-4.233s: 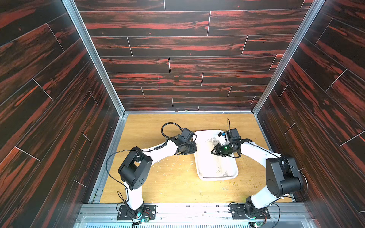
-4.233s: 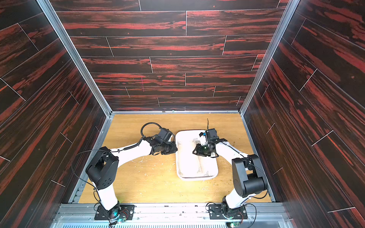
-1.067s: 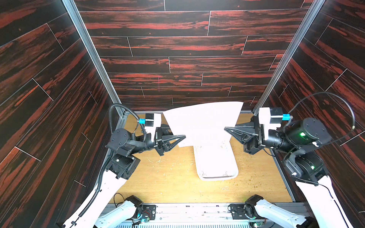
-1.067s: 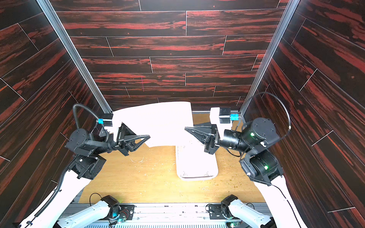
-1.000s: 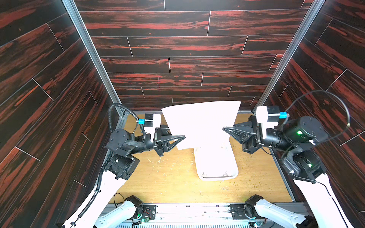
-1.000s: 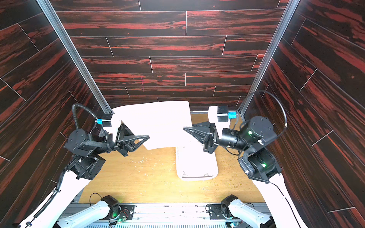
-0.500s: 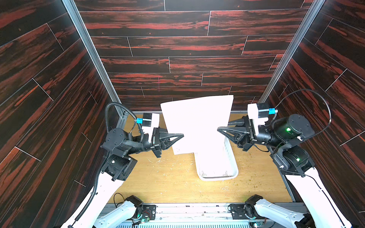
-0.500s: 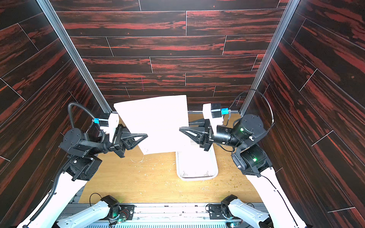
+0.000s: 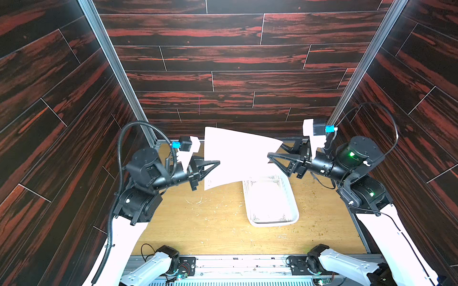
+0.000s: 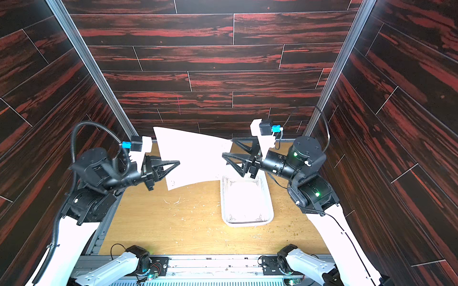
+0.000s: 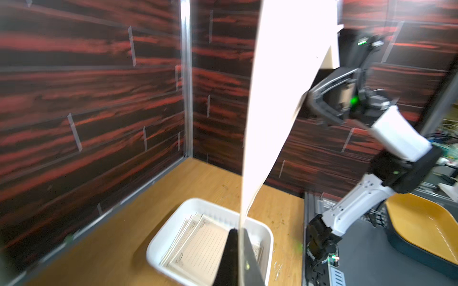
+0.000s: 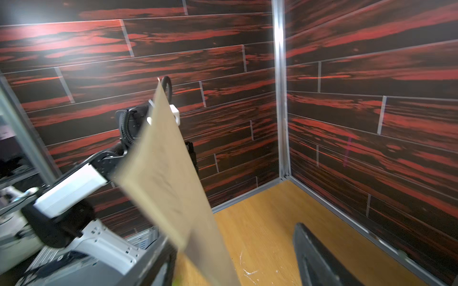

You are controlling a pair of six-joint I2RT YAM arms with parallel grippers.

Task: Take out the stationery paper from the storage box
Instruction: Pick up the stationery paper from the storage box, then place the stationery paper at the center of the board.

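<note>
Left gripper [image 9: 218, 163] clamps one sheet [image 9: 238, 158] by its edge, raised above the table [image 9: 198, 222]. Right gripper [image 9: 275, 151] jaws stand apart, sheet unclamped. A stack [image 9: 269, 198] lies in the box [image 9: 272, 224].

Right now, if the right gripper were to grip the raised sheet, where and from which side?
Probably its free edge nearest the right gripper, approached sideways from the robot's right. The sheet hangs upright, curved, pinched at the opposite edge by the shut left gripper; the open right jaws stand level with that edge.

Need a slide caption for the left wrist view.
Left gripper pinches a raised stationery sheet; the storage box below holds more sheets.
</note>
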